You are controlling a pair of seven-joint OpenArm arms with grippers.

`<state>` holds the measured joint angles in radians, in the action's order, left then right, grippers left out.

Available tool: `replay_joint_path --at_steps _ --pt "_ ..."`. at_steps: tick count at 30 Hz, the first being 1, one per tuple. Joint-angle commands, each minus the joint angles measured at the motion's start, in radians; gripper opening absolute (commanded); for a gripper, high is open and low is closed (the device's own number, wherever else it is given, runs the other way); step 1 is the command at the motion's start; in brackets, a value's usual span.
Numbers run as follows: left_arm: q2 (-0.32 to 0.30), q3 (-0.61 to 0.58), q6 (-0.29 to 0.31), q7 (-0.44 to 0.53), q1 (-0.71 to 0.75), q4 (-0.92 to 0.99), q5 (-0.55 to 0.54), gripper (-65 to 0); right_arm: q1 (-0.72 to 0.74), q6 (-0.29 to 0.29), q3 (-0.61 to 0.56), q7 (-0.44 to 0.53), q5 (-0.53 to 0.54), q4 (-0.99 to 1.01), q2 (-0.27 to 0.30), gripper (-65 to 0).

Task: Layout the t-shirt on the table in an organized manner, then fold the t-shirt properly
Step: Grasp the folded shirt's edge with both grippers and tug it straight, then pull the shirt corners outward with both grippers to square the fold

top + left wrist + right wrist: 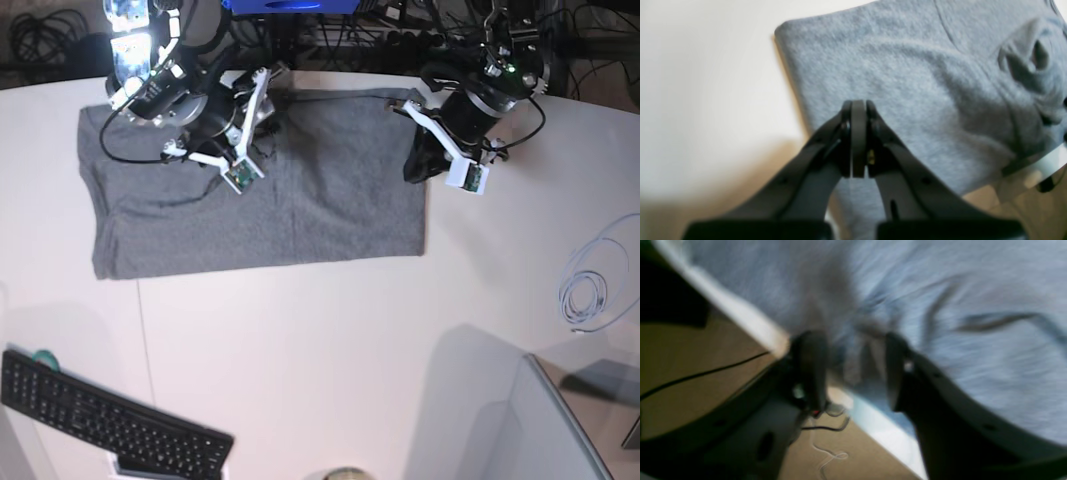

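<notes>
T-shirt (260, 215) lies long across the worktop (320, 350) between us, right fingers (890, 373) parted at its far edge, left fingers (858, 113) closed, empty.

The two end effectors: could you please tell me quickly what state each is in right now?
Left end effector: closed, holding nothing, above the t-shirt.
Right end effector: open, over the t-shirt at the table edge.

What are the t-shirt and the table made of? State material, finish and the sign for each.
t-shirt: soft knit fabric, likely cotton blend, matte heather grey; it creases and looks fuzzy in the left wrist view.
table: smooth white top, probably laminate or painted board, faintly glossy; it shows soft reflections and one thin dark seam.
</notes>
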<state>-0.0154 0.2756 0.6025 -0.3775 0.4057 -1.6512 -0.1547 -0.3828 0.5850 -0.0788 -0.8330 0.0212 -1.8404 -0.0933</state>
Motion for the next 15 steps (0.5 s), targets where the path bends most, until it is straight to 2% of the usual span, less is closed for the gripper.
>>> replay_joint_path --at_steps 1,4,5,7,11,15 --pt "-0.001 -0.009 0.004 0.019 -0.004 0.004 -0.009 -65.0 0.032 0.003 -0.006 0.022 0.021 -0.009 -0.006 -46.7" --pt "-0.007 -0.040 0.001 0.025 -0.006 0.076 -0.007 -65.0 0.100 0.003 -0.017 0.022 0.021 0.043 -0.009 -63.5" --pt "-0.007 -0.043 0.001 0.025 -0.006 0.093 -0.006 -65.0 0.121 0.003 -0.029 0.021 0.021 0.064 -0.015 -65.0" --pt "-0.007 -0.040 0.001 0.027 -0.006 0.125 -0.006 -65.0 0.156 0.003 -0.048 0.017 0.021 0.109 -0.018 -63.5" --pt "-0.008 -0.009 0.001 0.027 -0.004 0.154 -0.004 -65.0 0.195 0.003 -0.092 0.022 0.023 0.181 -0.035 -64.4" --pt "-0.033 -0.003 0.001 0.027 -0.003 0.156 -0.004 -65.0 0.229 0.003 -0.123 0.036 0.023 0.264 -0.041 -64.4"
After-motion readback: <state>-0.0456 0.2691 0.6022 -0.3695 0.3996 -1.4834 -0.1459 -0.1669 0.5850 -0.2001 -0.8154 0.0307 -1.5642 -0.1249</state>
